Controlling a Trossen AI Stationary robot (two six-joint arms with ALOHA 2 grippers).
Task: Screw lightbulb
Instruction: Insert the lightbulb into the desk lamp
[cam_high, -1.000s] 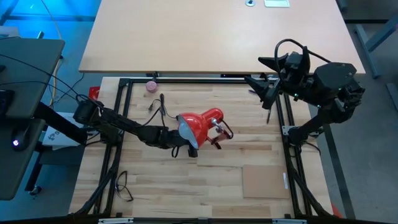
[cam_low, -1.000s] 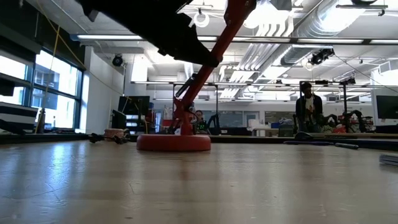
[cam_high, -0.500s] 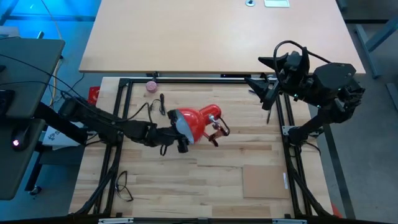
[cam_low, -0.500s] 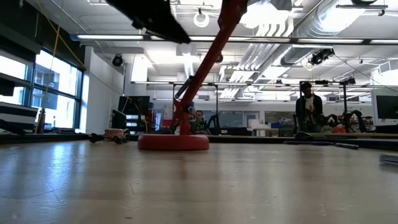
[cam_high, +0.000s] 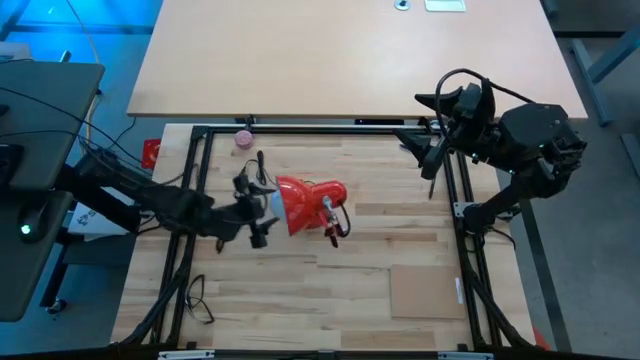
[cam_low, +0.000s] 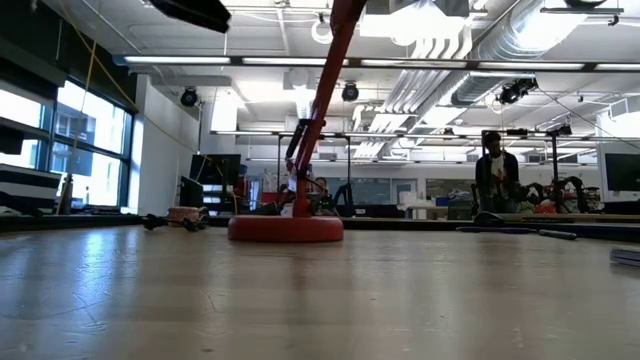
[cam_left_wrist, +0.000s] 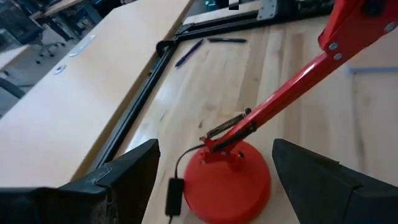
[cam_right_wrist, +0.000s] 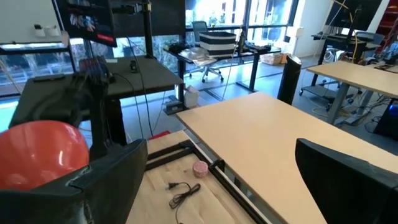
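The left gripper (cam_high: 262, 208) hangs at nine o'clock of the red lamp (cam_high: 305, 200), jaws wide and empty. The right gripper (cam_high: 432, 150), also wide and empty, waits at two o'clock. The lightbulb likely sits hidden inside the shade; a half-threaded bulb could drop onto the desk (cam_high: 330, 290).

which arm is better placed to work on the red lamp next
Left. The left tool is open right beside the red lamp's shade, and its wrist view looks down on the lamp's base. The right tool, also open, waits at the table's far right edge, well away from the lamp.
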